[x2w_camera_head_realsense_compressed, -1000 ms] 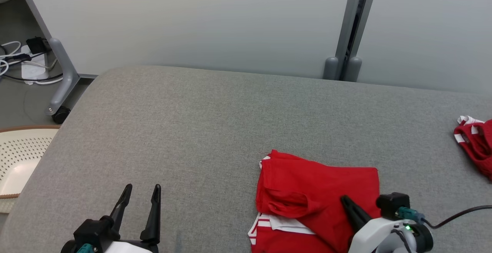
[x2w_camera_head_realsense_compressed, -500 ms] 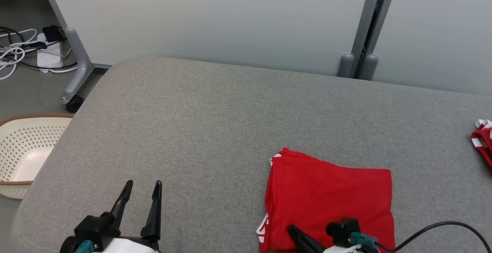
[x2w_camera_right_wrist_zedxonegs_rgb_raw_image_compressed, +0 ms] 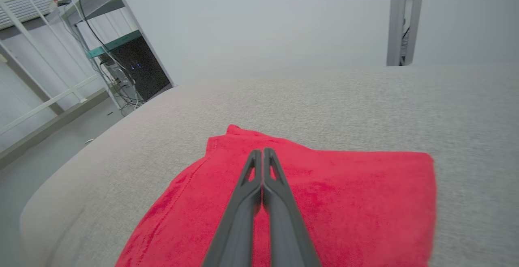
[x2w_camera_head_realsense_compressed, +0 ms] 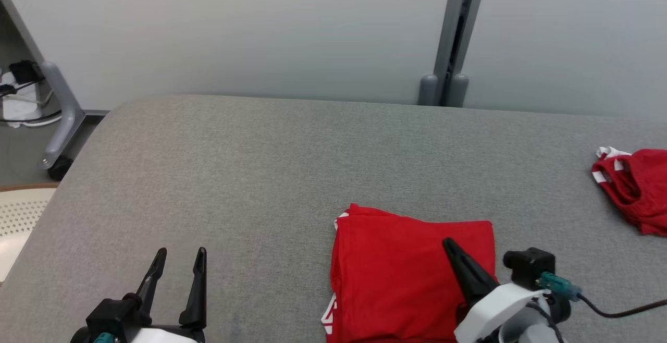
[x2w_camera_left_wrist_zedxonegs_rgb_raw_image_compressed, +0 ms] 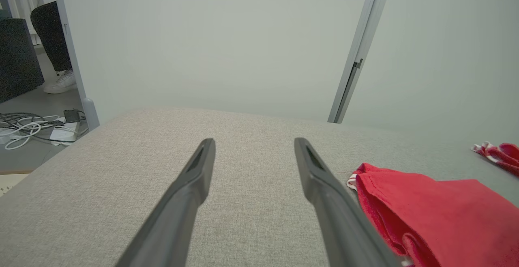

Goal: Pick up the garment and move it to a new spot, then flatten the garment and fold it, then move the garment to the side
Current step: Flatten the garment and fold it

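One careful slide to finish: leave left gripper [x2w_camera_head_realsense_compressed: 182, 253] spread and idle at near edge, lower right gripper [x2w_camera_head_realsense_compressed: 449, 245], fingers pressed together, onto folded red garment [x2w_camera_head_realsense_compressed: 401, 270] just ahead on grey table [x2w_camera_head_realsense_compressed: 260, 176], then push sideways toward second red garment [x2w_camera_head_realsense_compressed: 633, 194] farther right.

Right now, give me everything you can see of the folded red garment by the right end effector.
The red garment is a soft, knit-looking cloth, folded into a rough rectangle and lying flat on the gray padded table near its front edge. Some white striped trim peeks out at its near-left corner. The right end effector, shut, points across its top; contact cannot be told. The left end effector stands open, well apart.
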